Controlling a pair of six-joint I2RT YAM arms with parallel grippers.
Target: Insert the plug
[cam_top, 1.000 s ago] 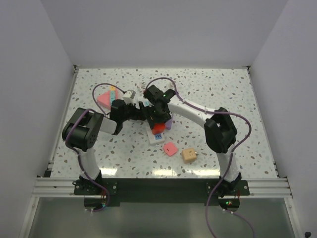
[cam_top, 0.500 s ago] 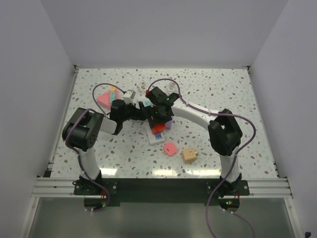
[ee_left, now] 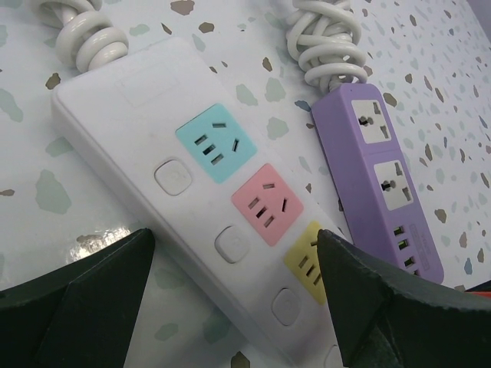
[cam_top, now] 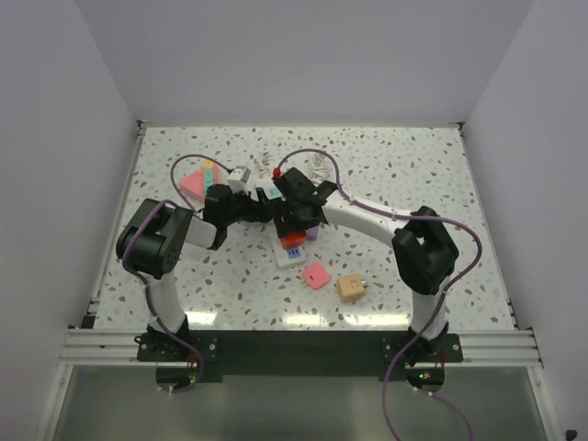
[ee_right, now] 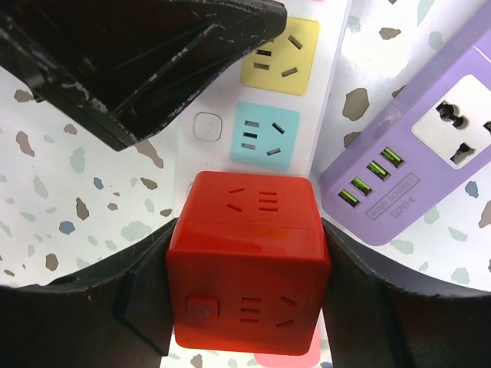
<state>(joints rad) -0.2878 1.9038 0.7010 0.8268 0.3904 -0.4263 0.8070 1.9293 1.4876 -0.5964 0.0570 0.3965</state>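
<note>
Two right fingers [ee_right: 399, 307] clamp the red plug [ee_right: 249, 264] over the white strip [ee_right: 222, 96].

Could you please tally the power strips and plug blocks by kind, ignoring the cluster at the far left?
Power strips: 2, a white plastic strip and a purple plastic strip.
Plug blocks: 3, a red plastic cube plug, a pink square block and a tan cube block.
Total: 5.

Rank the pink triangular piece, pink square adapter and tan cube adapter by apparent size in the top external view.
1. pink triangular piece, clearly largest.
2. pink square adapter and tan cube adapter: they look about alike, so not ranked against each other.
</note>
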